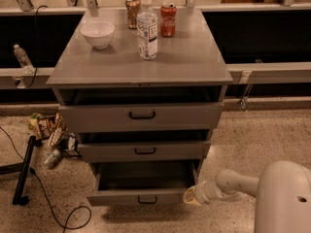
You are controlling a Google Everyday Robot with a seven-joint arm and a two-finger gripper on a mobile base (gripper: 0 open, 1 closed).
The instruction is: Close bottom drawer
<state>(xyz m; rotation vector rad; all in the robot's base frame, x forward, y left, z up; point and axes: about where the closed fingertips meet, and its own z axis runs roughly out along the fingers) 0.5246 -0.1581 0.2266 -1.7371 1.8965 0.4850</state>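
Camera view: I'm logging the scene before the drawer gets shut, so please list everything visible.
cabinet: one, grey, centre, three drawers
top drawer: one, grey, slightly open
middle drawer: one, grey, slightly open
bottom drawer: one, grey, pulled out farthest
bowl: one, white, cabinet top, left
water bottle: one, clear, cabinet top, centre
red can: one, red, cabinet top, rear
brown can: one, brownish, cabinet top, rear
small bottle: one, clear, left ledge
snack bags: several, mixed colours, floor left of cabinet
stand leg: one, black, floor far left
arm: one, white, lower right
gripper: one, pale, at bottom drawer's right front corner
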